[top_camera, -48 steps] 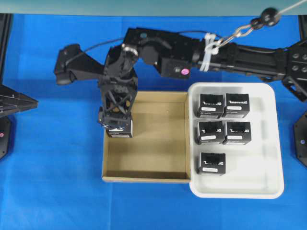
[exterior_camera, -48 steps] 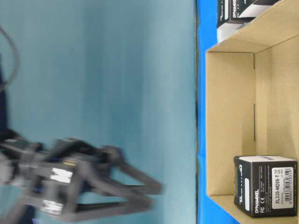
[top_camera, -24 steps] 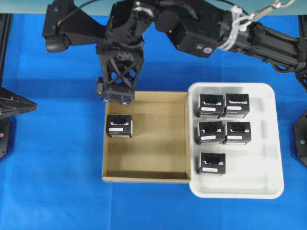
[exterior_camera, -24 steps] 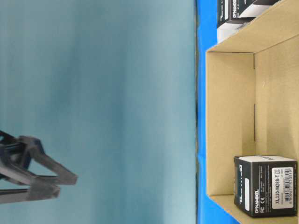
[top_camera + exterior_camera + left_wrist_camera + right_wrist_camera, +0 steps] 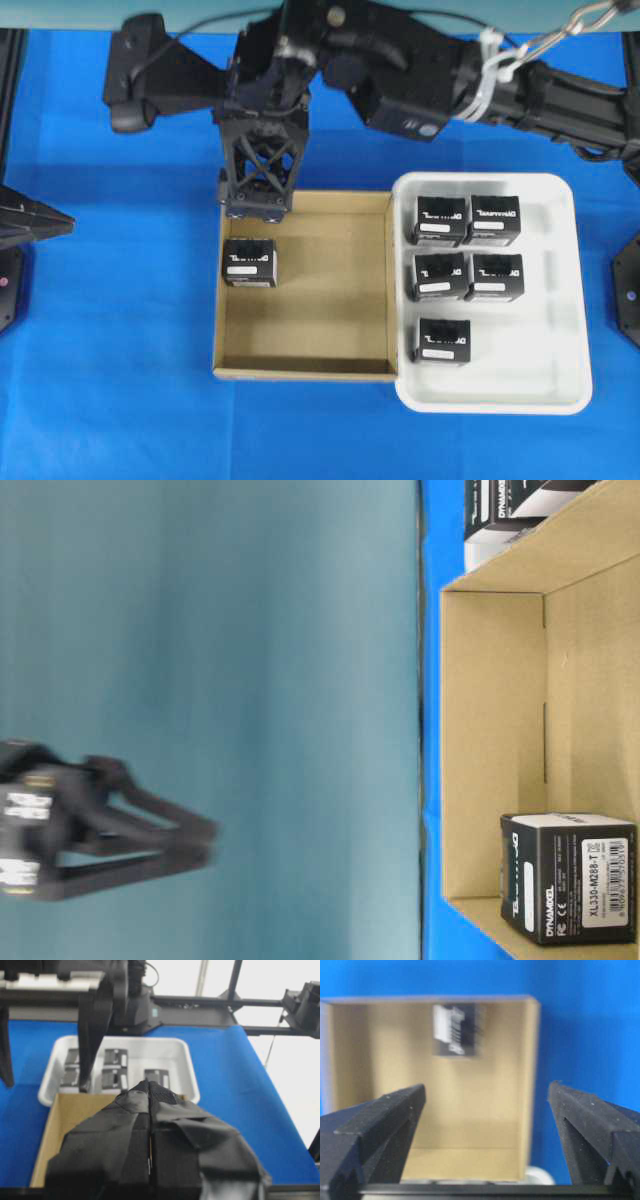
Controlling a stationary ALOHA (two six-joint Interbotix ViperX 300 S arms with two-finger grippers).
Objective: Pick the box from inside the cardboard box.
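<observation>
Jaws spread wide and empty, the right gripper (image 5: 257, 205) hangs above the cardboard box's (image 5: 330, 300) far wall. Inside, the box (image 5: 249, 263) rests against its left wall. Left gripper (image 5: 150, 1125) fingers press together.

white tray (image 5: 570, 300) | five black boxes inside (image 5: 466, 260) | blue tabletop (image 5: 110, 350)
</observation>
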